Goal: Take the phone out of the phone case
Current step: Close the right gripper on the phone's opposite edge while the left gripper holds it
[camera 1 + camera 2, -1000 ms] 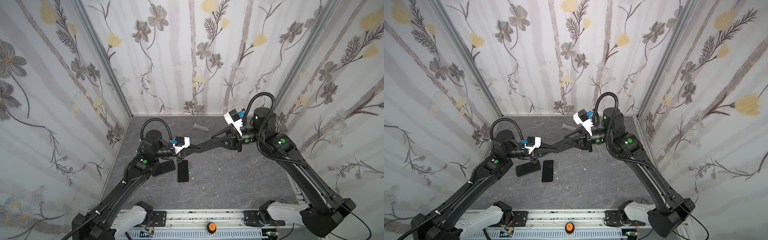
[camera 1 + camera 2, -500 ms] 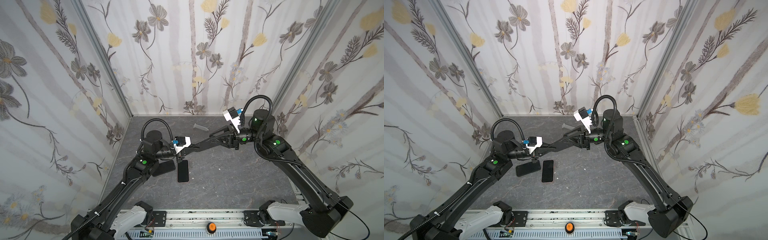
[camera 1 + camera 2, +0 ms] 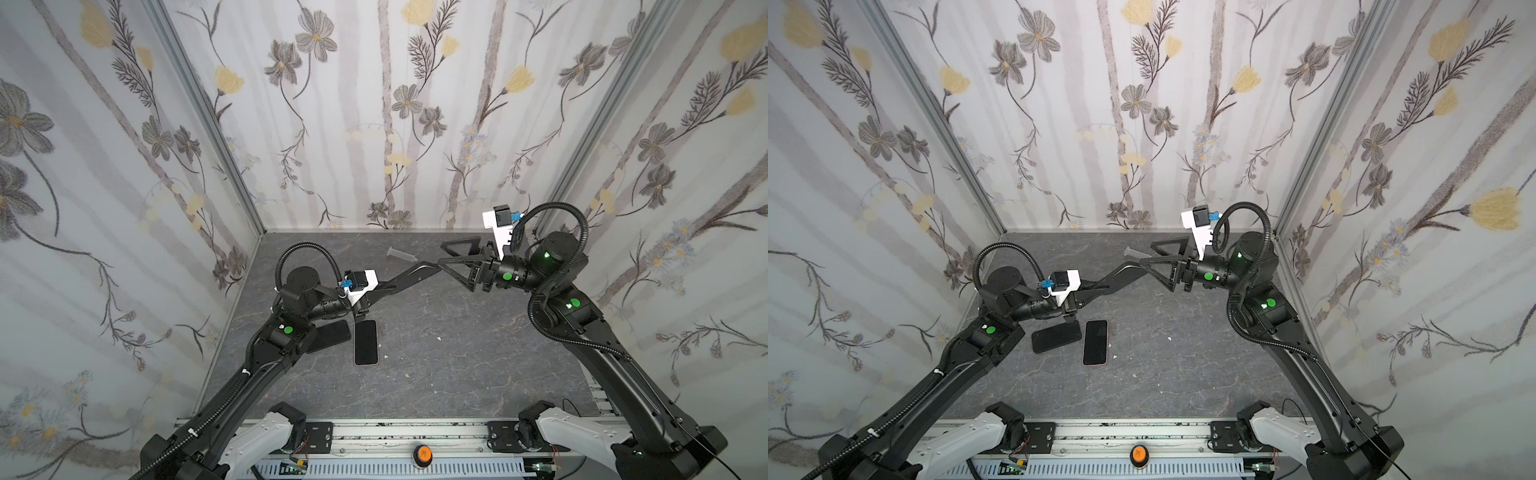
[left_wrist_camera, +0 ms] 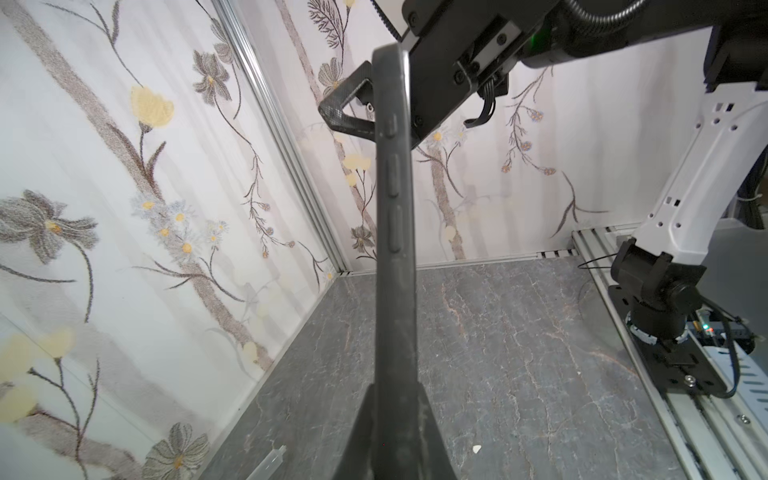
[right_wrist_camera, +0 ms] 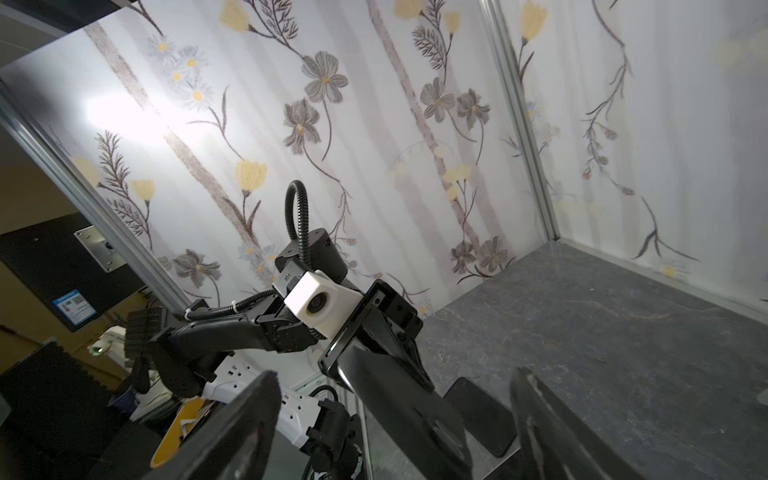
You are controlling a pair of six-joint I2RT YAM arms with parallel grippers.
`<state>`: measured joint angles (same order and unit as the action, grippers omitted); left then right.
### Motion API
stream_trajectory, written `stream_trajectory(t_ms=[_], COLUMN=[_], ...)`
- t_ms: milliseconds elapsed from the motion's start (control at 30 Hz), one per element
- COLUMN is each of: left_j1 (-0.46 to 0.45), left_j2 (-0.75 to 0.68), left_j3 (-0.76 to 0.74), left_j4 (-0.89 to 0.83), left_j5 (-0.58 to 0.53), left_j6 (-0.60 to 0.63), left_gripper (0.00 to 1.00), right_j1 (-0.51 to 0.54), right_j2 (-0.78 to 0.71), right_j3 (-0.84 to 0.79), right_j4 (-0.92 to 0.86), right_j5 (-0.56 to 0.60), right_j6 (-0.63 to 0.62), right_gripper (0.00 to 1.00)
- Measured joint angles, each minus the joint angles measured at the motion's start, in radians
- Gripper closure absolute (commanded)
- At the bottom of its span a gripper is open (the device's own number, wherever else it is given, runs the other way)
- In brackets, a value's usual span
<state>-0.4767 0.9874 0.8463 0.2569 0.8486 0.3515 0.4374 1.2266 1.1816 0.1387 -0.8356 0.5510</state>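
Black case (image 3: 409,277) pinched in left claw (image 3: 380,291), fingertips hidden; right claw (image 3: 441,253) spread wide near case end.

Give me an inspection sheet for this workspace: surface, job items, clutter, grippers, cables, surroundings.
Surface: grey marbled table.
Job's things: black phone case held in the air between the arms; whether a phone sits inside is unclear. A phone lies flat on the table beside a dark slab.
Clutter: clear tube near the back wall; small white scraps.
Grippers: left gripper shut on one end of the case; right gripper open, straddling the other end.
Cables: black conduit loops arch over both wrists, off the table.
Surroundings: floral wall panels on three sides; orange button at the front.
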Motion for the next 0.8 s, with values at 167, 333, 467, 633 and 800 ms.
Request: stream_trajectory(t_ms=[167,333,467,633,800], left_j1=[0.000,-0.006,-0.027,-0.076,-0.096], left_j2=[0.037,0.099,0.195,0.262,0.289], left_j3=[-0.008,-0.068,-0.103,-0.103,-0.095], left_j4=[0.231,0.631,0.958,1.164,1.251], left_j5=[0.050,0.016,-0.071,-0.106,-0.092], left_j6=[-0.301,-0.676,-0.962,-1.118,-1.151], left_gripper=[1.00,1.00,1.00,1.00,1.00], right_j1=[-0.025,-0.014,0.043,0.107,0.150], right_j2=[-0.073,-0.094,-0.060,0.014,0.068], right_j3=[-0.115,-0.202,-0.216,-0.196,-0.154], right_j4=[0.183,0.420,0.608,0.745,0.776], right_j5=[0.079,0.133,0.183,0.227,0.243], right_j6=[0.032,0.099,0.166,0.236,0.278], right_gripper=[0.14,0.16,0.17,0.19,0.24])
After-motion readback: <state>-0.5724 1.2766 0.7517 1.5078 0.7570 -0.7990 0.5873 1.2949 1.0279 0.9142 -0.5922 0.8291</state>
